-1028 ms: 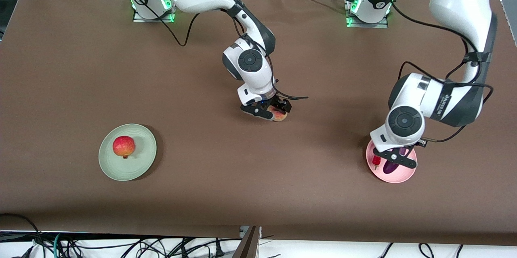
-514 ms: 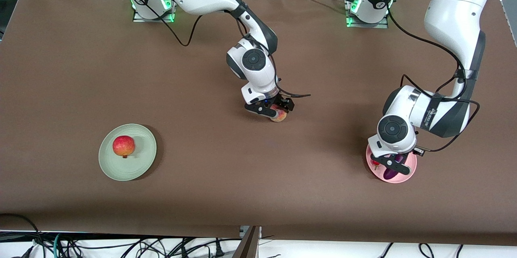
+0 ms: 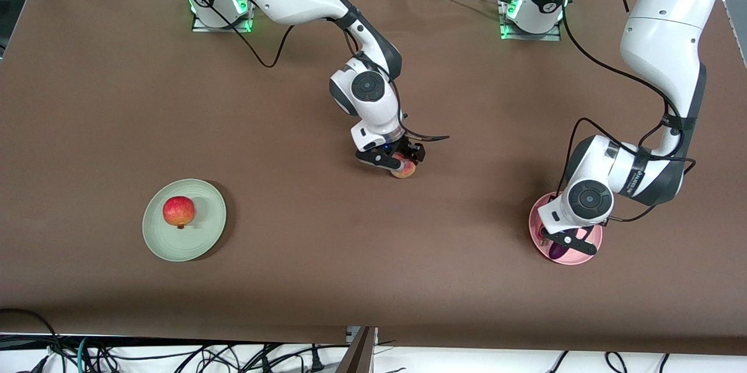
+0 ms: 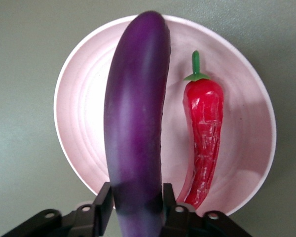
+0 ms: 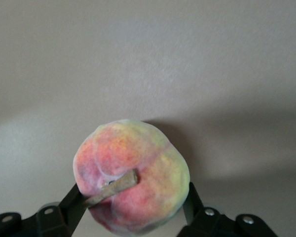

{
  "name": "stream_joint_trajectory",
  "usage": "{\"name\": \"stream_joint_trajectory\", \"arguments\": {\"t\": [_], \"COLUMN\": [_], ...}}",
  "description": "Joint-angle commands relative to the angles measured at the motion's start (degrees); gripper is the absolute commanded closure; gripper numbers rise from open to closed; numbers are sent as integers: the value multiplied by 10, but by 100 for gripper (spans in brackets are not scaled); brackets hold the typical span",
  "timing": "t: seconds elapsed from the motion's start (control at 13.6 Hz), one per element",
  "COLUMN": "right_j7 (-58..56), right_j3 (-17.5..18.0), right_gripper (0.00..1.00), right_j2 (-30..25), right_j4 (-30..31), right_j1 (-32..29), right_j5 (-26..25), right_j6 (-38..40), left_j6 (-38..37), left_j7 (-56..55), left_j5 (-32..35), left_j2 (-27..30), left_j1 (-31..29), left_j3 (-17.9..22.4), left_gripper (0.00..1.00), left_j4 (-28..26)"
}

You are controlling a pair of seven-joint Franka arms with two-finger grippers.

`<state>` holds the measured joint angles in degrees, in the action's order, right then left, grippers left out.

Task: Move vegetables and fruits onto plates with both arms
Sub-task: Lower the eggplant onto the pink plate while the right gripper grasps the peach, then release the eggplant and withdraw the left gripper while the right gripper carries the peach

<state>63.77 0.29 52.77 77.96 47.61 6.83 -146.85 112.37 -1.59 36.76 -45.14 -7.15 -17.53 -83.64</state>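
Observation:
My left gripper [image 3: 569, 243] is low over the pink plate [image 3: 540, 209] and opening around the purple eggplant [image 3: 557, 252]. In the left wrist view the eggplant [image 4: 135, 123] sits between my fingers [image 4: 104, 203] and stretches across the plate [image 4: 84, 123], beside the red chili pepper [image 4: 203, 133] that lies on the plate. My right gripper [image 3: 392, 161] is down at the table's middle, with its fingers [image 5: 75, 198] against both sides of the peach-coloured fruit [image 5: 133, 173], which also shows in the front view [image 3: 404, 169]. The red fruit [image 3: 178, 211] lies on the mint green plate [image 3: 204, 233].
The brown table [image 3: 292, 279] holds only the two plates and the fruit. The arm bases [image 3: 220, 8] stand along the edge farthest from the front camera. Cables hang below the nearest edge.
My left arm has come down closer to the pink plate with the eggplant, and now hides the chili in the front view. My right gripper has settled slightly lower around the peach-coloured fruit.

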Motion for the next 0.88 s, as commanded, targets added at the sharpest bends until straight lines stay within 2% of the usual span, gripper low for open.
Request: {"name": "stream_joint_trajectory", "arguments": {"t": [0.0, 0.07, 0.22, 0.44, 0.81], "right_j7": [-1, -4, -57, -251, -481], "right_j3": [-26, -37, -55, -59, -63], "right_gripper": [71, 71, 71, 71, 71], "right_j2": [-12, -25, -50, -91, -119], "right_j4": [-3, -3, -3, 1, 4], "right_j1": [1, -1, -23, -98, -232], "right_j5": [-16, -23, -23, -16, -16], "right_j6": [2, 5, 78, 218, 356], "left_j6": [-11, -21, -30, -86, -156], "left_j7": [14, 14, 14, 13, 14], "left_j5": [-15, -25, -90, -163, -264], "left_j2": [12, 28, 71, 158, 282], "left_j1": [-6, -6, -8, -9, -37], "left_j3": [-7, -8, -8, -8, -4], "left_gripper": [0, 0, 0, 0, 0], "left_j4": [13, 12, 13, 19, 18]}}
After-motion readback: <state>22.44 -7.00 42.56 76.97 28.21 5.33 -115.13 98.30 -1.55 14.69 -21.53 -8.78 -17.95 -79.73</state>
